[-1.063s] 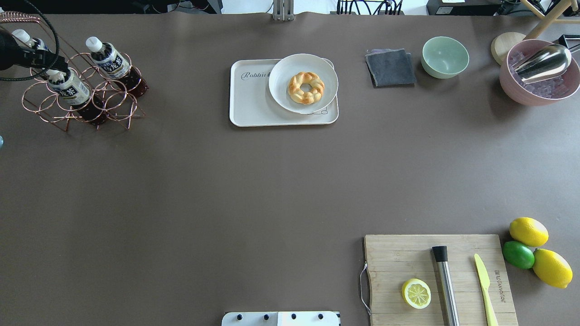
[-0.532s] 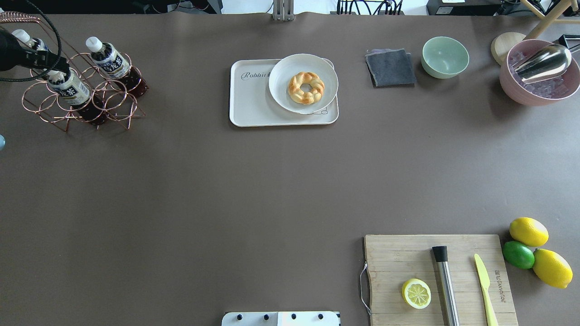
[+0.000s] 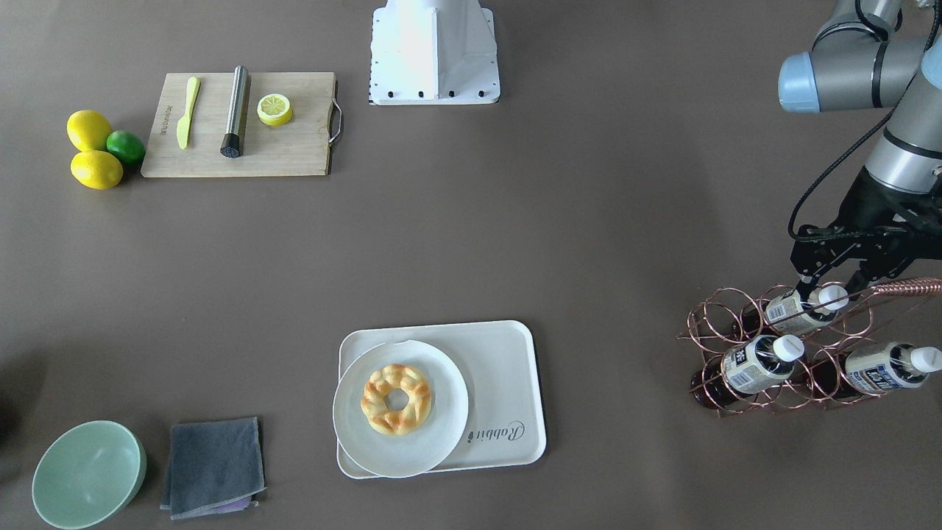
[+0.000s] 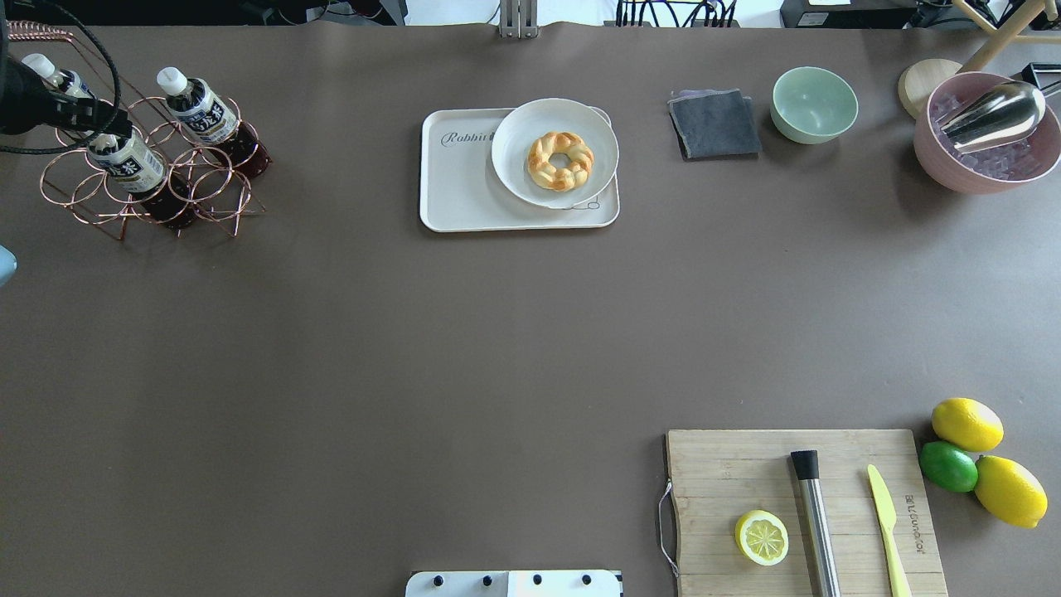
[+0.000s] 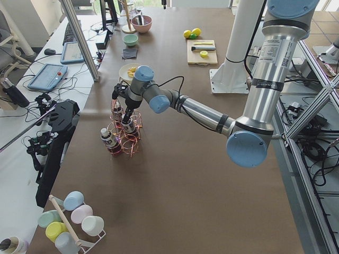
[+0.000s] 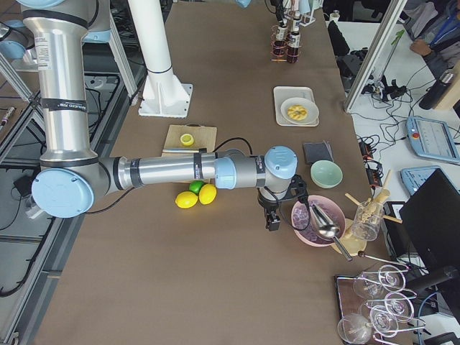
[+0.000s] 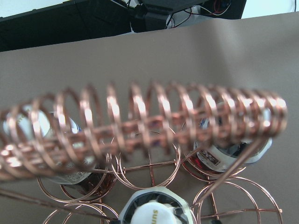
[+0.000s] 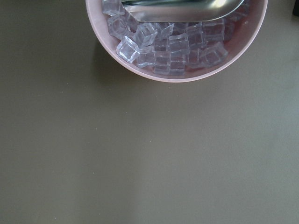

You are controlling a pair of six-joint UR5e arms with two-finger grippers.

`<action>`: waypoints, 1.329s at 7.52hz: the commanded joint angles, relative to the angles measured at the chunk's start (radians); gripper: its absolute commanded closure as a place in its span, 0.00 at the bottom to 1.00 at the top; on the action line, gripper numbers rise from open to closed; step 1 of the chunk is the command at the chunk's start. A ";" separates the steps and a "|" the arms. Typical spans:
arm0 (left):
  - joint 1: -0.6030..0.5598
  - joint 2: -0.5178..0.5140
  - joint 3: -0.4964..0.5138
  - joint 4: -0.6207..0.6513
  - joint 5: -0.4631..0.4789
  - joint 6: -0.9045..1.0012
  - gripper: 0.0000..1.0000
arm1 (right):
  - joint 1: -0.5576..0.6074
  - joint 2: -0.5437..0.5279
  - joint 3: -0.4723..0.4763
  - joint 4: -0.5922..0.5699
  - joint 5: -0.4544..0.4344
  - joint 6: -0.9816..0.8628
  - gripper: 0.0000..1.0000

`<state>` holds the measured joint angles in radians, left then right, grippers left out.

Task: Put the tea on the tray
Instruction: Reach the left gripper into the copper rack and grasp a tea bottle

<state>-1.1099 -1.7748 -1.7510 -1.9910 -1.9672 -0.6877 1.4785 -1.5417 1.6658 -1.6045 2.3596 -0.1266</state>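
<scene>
**Overhead exterior and front views: left pincer (image 3: 830,287) spread at a racked tea bottle (image 4: 128,162)**

A matte brown tabletop (image 4: 331,373) fills the scene, with cables and equipment past its far edge. The side views show benches alongside it holding tablets (image 5: 47,76), and pastel cups (image 5: 74,217) and stemmed glasses (image 6: 381,302) on the tabletop itself.

At the robot's far left stands a copper wire rack (image 4: 207,199). It holds the tea bottle and two more bottles (image 4: 199,108), all standing upright in its rings. The left pincer's two fingers are apart on either side of the white cap of the bottle nearest the robot. Whether they touch it cannot be told. The tray (image 4: 464,191) sits well apart from the rack, mid-table on the far side. It carries a white plate (image 4: 514,141) with a braided doughnut (image 4: 560,160).

The right pincer (image 6: 272,221) hangs just beside a pink bowl (image 4: 932,166) of ice cubes (image 8: 173,46) with a metal scoop (image 4: 995,114). This pincer is wide open. A grey cloth (image 4: 714,123) and a green bowl (image 4: 814,104) lie between the tray and the pink bowl. Nearer the robot, a wooden board (image 4: 721,473) bears a lemon half (image 4: 761,537), a metal rod (image 4: 815,522) and a yellow knife (image 4: 887,518). Two lemons (image 4: 966,424) and a lime (image 4: 948,466) lie beside it.

Against half a second earlier, the left arm has shifted slightly, and its blue joint cap (image 4: 4,265) shows more at the left edge. The bottles, the tray and everything else lie as before.
</scene>
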 commanded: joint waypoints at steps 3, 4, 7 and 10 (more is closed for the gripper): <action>0.001 0.006 -0.001 0.000 0.001 -0.001 0.82 | 0.000 -0.005 0.008 0.000 0.001 -0.001 0.00; 0.001 0.006 0.001 0.000 0.001 -0.001 0.82 | 0.000 -0.005 0.006 0.000 0.001 -0.001 0.00; -0.007 0.005 -0.018 0.000 -0.007 -0.003 1.00 | 0.000 -0.005 0.008 0.000 0.001 -0.001 0.00; -0.042 0.030 -0.074 0.008 -0.004 0.003 1.00 | 0.000 -0.005 0.009 0.000 0.001 -0.001 0.00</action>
<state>-1.1288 -1.7661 -1.7938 -1.9870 -1.9711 -0.6888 1.4788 -1.5463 1.6742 -1.6046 2.3608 -0.1267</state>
